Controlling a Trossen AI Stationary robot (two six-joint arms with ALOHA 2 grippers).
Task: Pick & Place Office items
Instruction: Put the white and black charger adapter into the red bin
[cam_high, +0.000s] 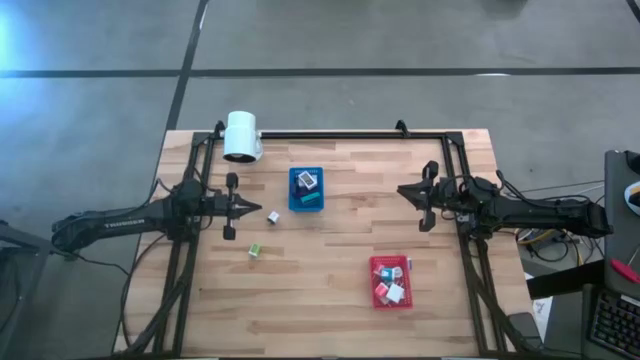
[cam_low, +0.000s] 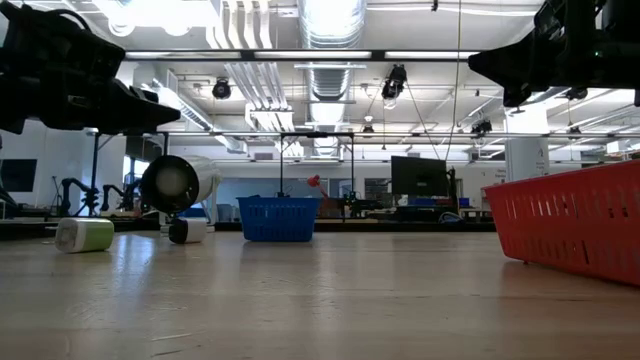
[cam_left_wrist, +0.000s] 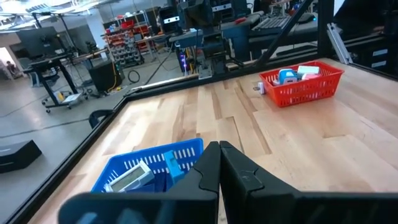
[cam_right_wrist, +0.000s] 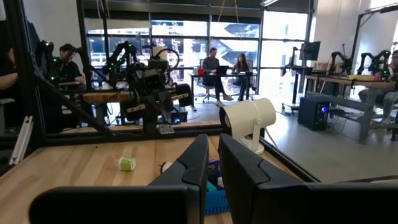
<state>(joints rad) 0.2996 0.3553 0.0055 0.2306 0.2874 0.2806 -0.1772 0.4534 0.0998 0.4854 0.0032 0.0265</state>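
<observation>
Green block (cam_high: 254, 250) and white block (cam_high: 272, 216) lie loose near the shut, empty left gripper (cam_high: 247, 207). It should open wide before descending; right gripper (cam_high: 402, 190) waits, nearly closed, empty.

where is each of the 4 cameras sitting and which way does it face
High view: overhead, looking straight down; both arms, left gripper, right gripper, blue tray, red tray.
Low view: table height, looking level across into the room; both arms hang overhead.
Left wrist view: looks past its shut fingers toward both trays.
Right wrist view: looks past its own fingers toward the left arm and white lamp.
Shared: the blue tray shows in all four.
</observation>
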